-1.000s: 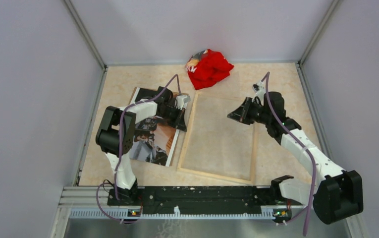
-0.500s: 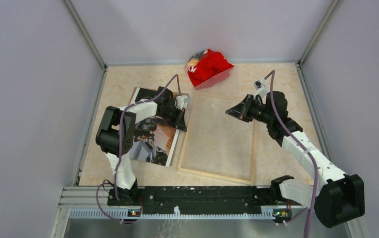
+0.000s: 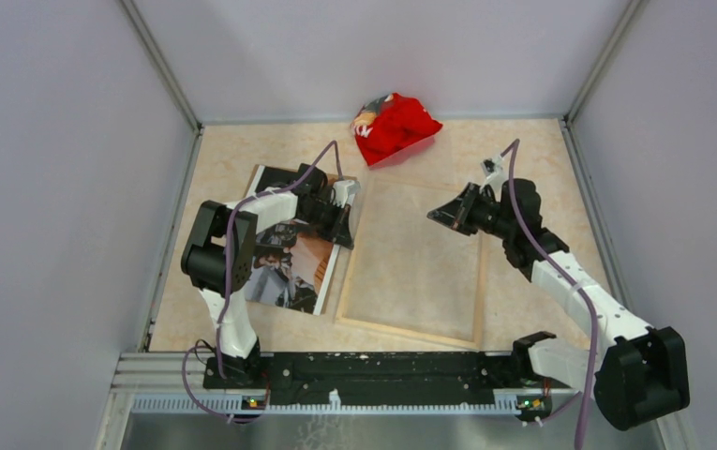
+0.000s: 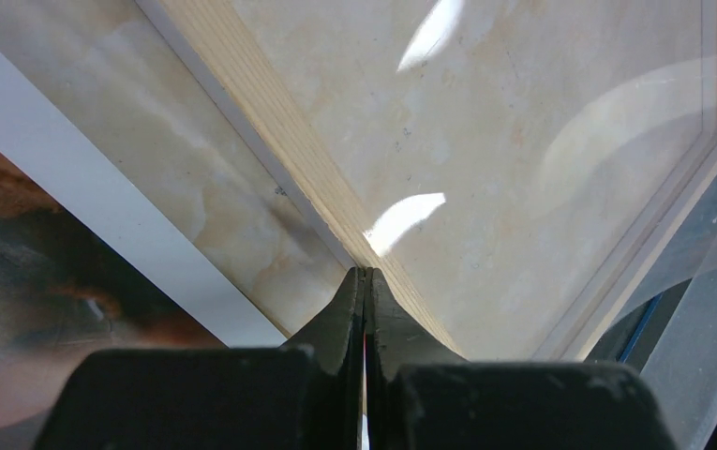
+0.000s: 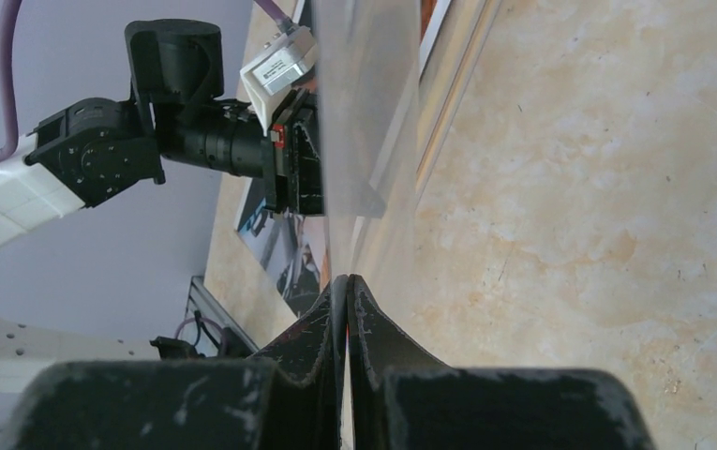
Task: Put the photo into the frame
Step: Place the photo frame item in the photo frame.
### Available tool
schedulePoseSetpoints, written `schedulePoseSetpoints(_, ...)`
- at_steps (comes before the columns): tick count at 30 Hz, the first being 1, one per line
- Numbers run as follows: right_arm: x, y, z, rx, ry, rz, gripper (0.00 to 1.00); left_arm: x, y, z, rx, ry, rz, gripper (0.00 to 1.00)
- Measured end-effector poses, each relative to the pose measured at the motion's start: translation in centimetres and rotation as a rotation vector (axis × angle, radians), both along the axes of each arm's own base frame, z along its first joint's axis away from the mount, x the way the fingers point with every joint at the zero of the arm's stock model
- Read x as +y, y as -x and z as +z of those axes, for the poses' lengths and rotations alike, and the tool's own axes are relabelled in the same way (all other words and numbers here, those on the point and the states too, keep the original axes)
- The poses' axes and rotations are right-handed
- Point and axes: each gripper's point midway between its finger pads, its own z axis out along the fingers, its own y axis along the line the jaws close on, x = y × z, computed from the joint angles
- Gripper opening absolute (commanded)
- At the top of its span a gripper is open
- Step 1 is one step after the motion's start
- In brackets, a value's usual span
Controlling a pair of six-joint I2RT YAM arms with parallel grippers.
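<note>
The photo (image 3: 289, 267) lies face up at the left, its white margin (image 4: 73, 187) next to the frame. The frame (image 3: 409, 330) lies flat beside it with its pale wood edge (image 4: 270, 122) upward. My left gripper (image 3: 343, 225) is shut with nothing between its jaws. Its tips (image 4: 365, 272) rest at the frame's left wooden edge. My right gripper (image 3: 434, 217) hovers over the frame's far right part. It is shut on a thin clear pane (image 5: 364, 112), seen edge-on and standing up from the jaws (image 5: 342, 278). The pane's curved glare (image 4: 635, 122) shows above the frame.
A crumpled red cloth (image 3: 395, 128) lies at the back centre, close to the frame's far corner. Grey walls enclose the table on three sides. The left arm (image 5: 148, 141) reaches across the photo. The arm bases and a black rail (image 3: 382, 366) line the near edge.
My right gripper has stayed in about the same place with the clear pane. The left gripper, photo and frame have stayed put.
</note>
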Motion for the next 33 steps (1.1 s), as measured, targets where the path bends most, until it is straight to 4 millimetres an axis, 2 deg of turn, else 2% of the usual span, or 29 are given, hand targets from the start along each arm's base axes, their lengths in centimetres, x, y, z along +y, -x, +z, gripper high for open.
schedulePoseSetpoints(6,0.0,-0.1,-0.1,0.006,-0.013,-0.012,0.0,0.0,0.0,0.0,0.0,0.0,0.0,0.0)
schedulePoseSetpoints(17,-0.8,0.6,-1.9,0.042,-0.027,-0.074,0.0,0.0,0.0,0.0,0.0,0.0,0.0,0.0)
schedulePoseSetpoints(22,-1.3,0.6,-1.7,0.019,-0.005,-0.09,0.0,0.0,0.0,0.0,0.002,0.002,-0.001,0.0)
schedulePoseSetpoints(33,-2.3,0.5,-3.5,0.037,0.083,-0.12,0.0,0.0,0.0,0.0,0.004,0.001,-0.002,0.0)
